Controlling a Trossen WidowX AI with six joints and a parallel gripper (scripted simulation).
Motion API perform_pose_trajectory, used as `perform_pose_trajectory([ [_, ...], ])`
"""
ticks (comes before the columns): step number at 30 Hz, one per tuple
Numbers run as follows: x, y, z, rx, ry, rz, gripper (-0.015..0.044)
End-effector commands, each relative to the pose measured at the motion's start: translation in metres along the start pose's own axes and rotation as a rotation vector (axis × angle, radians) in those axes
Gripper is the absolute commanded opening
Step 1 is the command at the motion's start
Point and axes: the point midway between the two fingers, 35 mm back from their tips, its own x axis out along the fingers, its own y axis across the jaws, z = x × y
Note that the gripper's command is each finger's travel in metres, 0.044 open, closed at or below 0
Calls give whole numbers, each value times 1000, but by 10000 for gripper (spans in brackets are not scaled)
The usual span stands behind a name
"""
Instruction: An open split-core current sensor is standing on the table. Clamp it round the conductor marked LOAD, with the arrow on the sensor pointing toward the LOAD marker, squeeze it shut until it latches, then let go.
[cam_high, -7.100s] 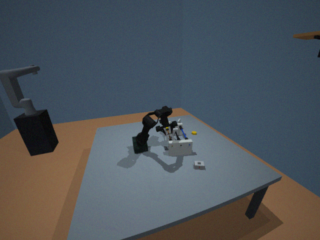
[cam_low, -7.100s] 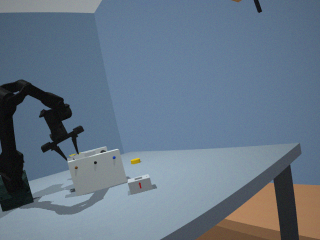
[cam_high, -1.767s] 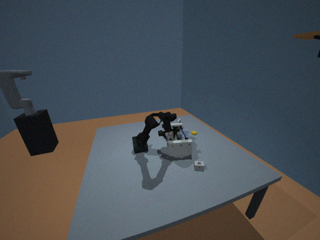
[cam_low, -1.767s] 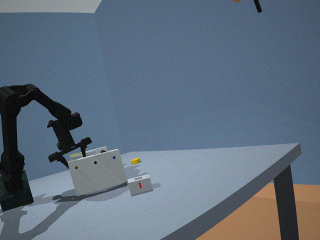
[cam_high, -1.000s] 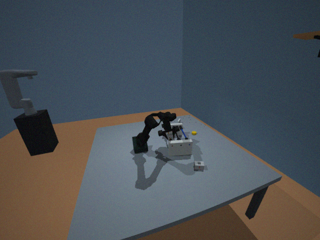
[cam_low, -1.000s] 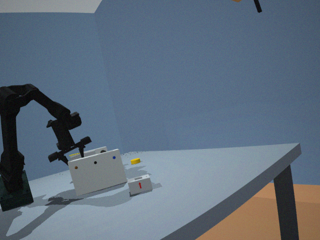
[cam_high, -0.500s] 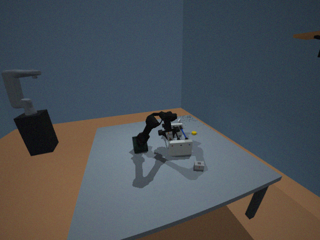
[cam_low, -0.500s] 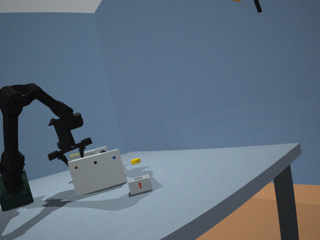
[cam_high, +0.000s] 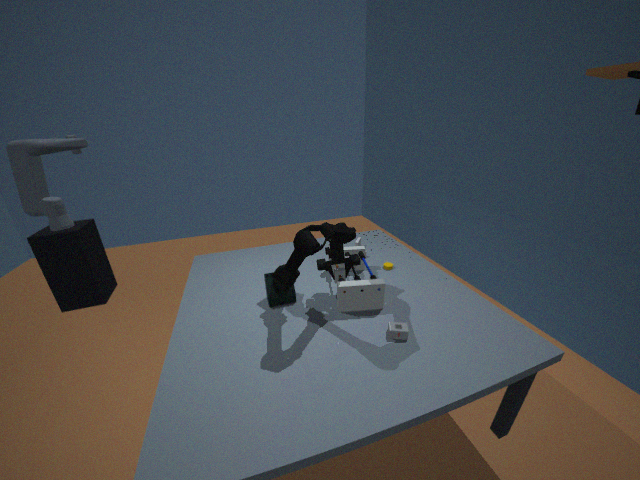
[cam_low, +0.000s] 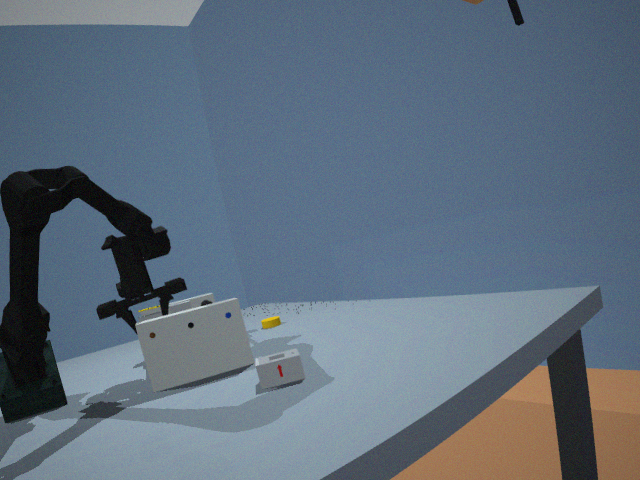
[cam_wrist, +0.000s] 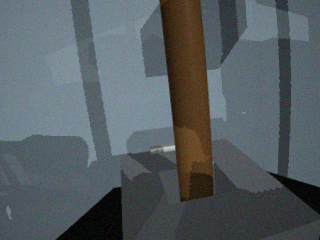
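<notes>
Sensor (cam_wrist: 220, 227), apparently the grey block at six o'clock in the wrist view, sits round the brown conductor (cam_wrist: 186, 80), the gripper (cam_low: 144, 308) fingers clamped on it; latching and release remain.

A smooth brown cylindrical rod (cam_wrist: 184, 74) runs straight ahead of the gripper, ending at a grey block (cam_wrist: 220, 227) over the shadowed grey surface (cam_wrist: 40, 94).
</notes>
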Motion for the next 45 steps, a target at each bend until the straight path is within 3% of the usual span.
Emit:
perform_pose_trajectory([
  [1, 0, 0, 0, 1, 0, 0, 79],
  [8, 0, 0, 0, 1, 0, 0, 252],
  [41, 0, 0, 0, 1, 0, 0, 252],
  [45, 0, 0, 0, 0, 0, -1, 226],
])
